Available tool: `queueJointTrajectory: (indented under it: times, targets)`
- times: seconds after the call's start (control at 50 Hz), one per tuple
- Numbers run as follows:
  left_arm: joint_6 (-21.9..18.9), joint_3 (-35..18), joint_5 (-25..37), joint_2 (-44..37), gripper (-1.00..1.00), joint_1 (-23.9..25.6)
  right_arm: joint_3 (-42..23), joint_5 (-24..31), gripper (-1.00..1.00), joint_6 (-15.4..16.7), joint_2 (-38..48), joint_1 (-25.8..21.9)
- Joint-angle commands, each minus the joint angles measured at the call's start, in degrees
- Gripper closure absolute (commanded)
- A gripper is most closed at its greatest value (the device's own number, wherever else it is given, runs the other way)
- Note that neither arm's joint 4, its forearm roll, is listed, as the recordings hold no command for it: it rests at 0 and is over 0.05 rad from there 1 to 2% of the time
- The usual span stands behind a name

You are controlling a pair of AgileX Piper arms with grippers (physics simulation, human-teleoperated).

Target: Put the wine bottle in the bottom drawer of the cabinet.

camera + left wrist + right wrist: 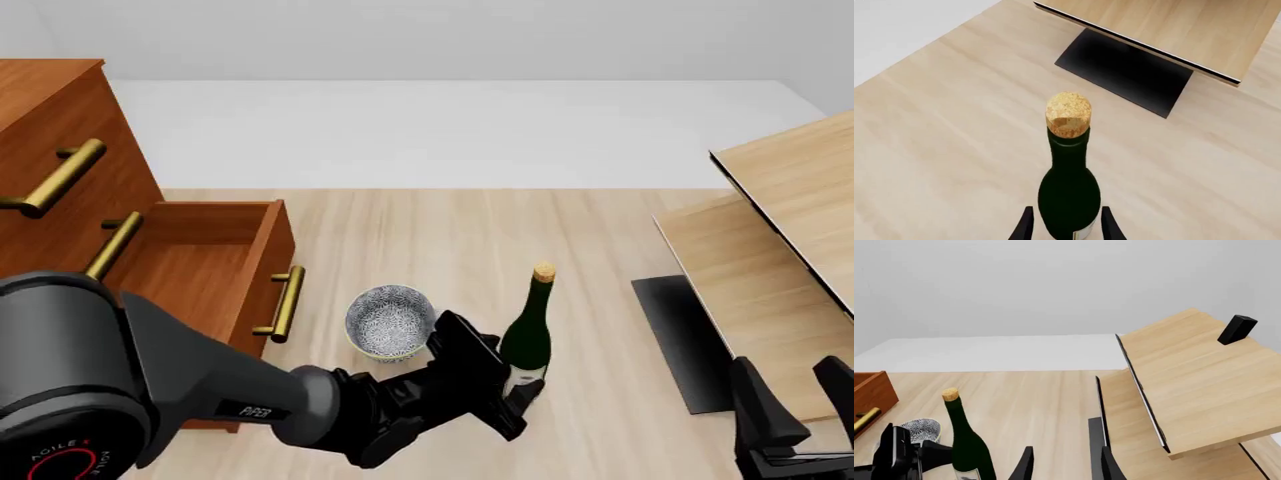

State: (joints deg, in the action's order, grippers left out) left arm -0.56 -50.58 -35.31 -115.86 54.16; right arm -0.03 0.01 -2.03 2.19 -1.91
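Your left hand [514, 392] is closed on the bottle [527, 335], gripping it low on the body at the label, with a finger [1022, 227] on each side of the green glass. The bottle stands upright on the counter [441, 230], its gold cap [543, 272] at the top; whether its base touches the wood or is just lifted, the views do not show. It sits near the middle of the counter, just right of the cup [388, 321].

The cup, grey and speckled, stands between the bottle and the drawer [214, 260]. The drawer is pulled out from the cabinet [54, 130] on the left, its inside open to view, its brass handle [282, 302] on the front facing the cup. Two more brass handles show on the fronts above it. The bottle is well apart from the drawer, outside it.

Your right hand [1064, 465] hangs at the lower right of the front view with its fingers apart and nothing between them. It is well clear of the bottle. Ahead of it lie the pale boards [787, 200]: a tilted upper one over a lower one, with a dark panel [681, 340] beside them on the counter. A small black block [1237, 329] rests on the upper board in the right wrist view.
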Motion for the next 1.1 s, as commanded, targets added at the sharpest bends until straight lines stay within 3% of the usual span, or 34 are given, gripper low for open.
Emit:
queueJointTrajectory:
  times: [0.02, 0.06, 0.22, 0.24, 1.1]
  targets:
    - [-0.7, -0.6, 0.4, -0.2, -1.0, -0.1, 0.0, -0.2, -1.0, 0.0, 0.3, -0.2]
    - [0.7, -0.9, 0.8, 0.0, -1.0, 0.1, 0.0, -0.1, -1.0, -0.1, 0.2, -0.2]
    - [-0.1, -1.1, 1.3, 1.4, -1.0, 0.3, 0.0, -0.1, -1.0, -0.1, 0.2, -0.2]
    - [-0.5, -1.1, 0.8, 1.1, 1.0, 0.5, 0.0, -0.2, -1.0, -0.1, 0.2, -0.2]
    - [-0.3, 0.9, -1.6, 2.5, 1.0, 2.9, 0.0, -0.4, -1.0, -0.9, 0.5, -0.2]
